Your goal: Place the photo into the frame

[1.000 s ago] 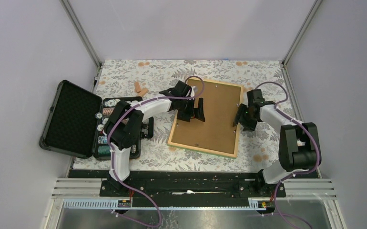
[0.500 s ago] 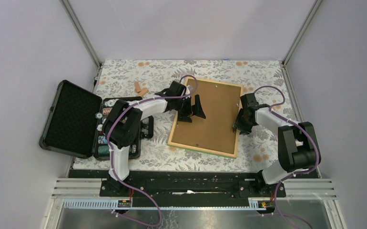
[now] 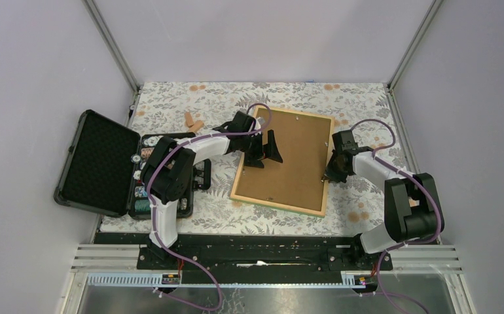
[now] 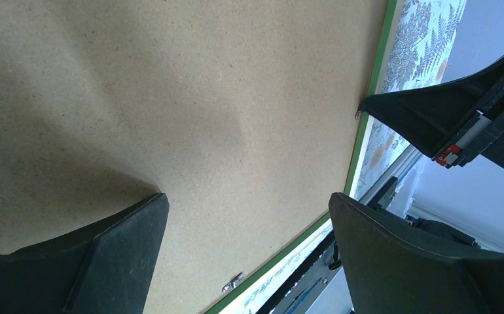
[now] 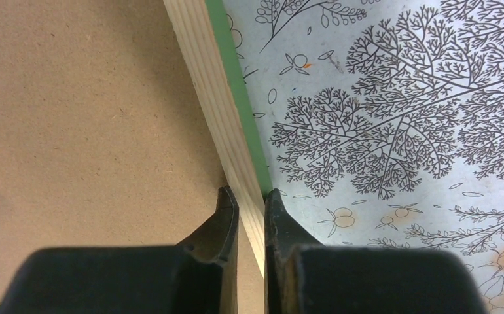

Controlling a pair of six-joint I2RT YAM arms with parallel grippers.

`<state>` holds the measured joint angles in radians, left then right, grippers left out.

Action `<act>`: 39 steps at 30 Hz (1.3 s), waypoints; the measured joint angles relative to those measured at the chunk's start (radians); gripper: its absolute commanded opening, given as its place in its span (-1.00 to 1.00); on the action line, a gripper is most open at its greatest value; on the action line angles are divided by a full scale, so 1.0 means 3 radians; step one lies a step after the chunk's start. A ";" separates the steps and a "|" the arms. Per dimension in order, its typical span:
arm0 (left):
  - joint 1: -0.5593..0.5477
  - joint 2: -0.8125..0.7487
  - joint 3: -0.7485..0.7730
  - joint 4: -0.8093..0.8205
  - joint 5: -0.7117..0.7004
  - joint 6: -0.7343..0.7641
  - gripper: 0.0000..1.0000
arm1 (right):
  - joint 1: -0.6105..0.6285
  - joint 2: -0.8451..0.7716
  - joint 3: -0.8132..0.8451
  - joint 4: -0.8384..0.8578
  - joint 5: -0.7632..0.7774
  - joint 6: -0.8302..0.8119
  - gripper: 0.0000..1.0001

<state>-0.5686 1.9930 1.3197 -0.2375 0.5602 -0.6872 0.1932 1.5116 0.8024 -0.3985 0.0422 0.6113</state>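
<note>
The frame (image 3: 277,203) is lying face down on the table (image 3: 190,98); we are pinching its three-o'clock rail with the right gripper (image 5: 249,199), fingers nearly together, while the left gripper (image 4: 246,203) is hovering wide open, empty, over the backing board (image 3: 292,157).

Pale lilac-grey walls (image 3: 256,39) are closing in the cell on three sides, with aluminium posts (image 3: 110,44) rising at the far corners. A leaf-and-flower printed cloth (image 3: 367,104) is covering the worktop (image 3: 216,212). Metal rails (image 3: 426,258) are running along its near edge under soft, even light.
</note>
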 measured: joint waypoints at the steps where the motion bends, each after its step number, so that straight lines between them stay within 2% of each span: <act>1: 0.0000 0.0000 0.0000 0.0000 0.0000 0.0001 0.97 | 0.0000 -0.0008 -0.0008 0.0009 0.0000 0.0015 -1.00; 2: 0.0000 0.0000 0.0000 0.0000 0.0001 0.0001 0.97 | -0.0003 -0.0014 -0.0017 0.0019 0.0000 0.0029 -0.96; 4: 0.0000 0.0000 0.0000 0.0000 0.0001 0.0003 0.97 | -0.0010 -0.0028 -0.0031 0.0033 -0.0004 0.0050 -0.65; 6: 0.0000 0.0000 0.0000 0.0000 0.0006 0.0001 0.97 | -0.0015 -0.0029 -0.0036 0.0048 -0.0017 0.0050 -0.49; 13: 0.0000 0.0000 0.0000 -0.0001 0.0014 0.0003 0.98 | -0.0041 0.0134 0.0085 -0.0013 -0.0112 -0.0015 -0.38; 17: 0.0000 0.0000 0.0000 -0.0001 0.0015 0.0001 0.97 | -0.0056 0.0099 0.0043 0.0036 -0.0151 -0.0027 -0.52; 19: 0.0000 0.0000 0.0000 -0.0001 0.0015 0.0003 0.98 | -0.0056 0.0053 -0.0011 0.0095 -0.0150 -0.0027 -0.70; 21: 0.0000 0.0000 0.0000 -0.0003 0.0017 0.0001 0.97 | -0.0056 0.0015 -0.0061 0.0151 -0.0149 -0.0024 -1.00; 31: 0.0000 0.0003 0.0000 -0.0001 0.0020 0.0003 0.97 | -0.0111 -0.0164 -0.0267 0.0367 -0.0207 0.0055 -1.00; 36: -0.0004 0.0005 0.0000 0.0000 0.0048 -0.0009 0.97 | -0.0430 -0.0403 -0.0563 0.0573 -0.0576 0.0206 -1.00; 37: -0.0006 0.0006 0.0000 0.0000 0.0053 -0.0009 0.98 | -0.0463 -0.0436 -0.0594 0.0570 -0.0623 0.0223 -0.90; 39: -0.0009 0.0008 0.0000 0.0001 0.0053 -0.0008 0.97 | -0.0505 -0.0460 -0.0617 0.0549 -0.0688 0.0235 -0.47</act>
<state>-0.5713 1.9953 1.3197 -0.2371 0.5762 -0.6895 0.0418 1.3735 0.6174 -0.2337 -0.1642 0.6819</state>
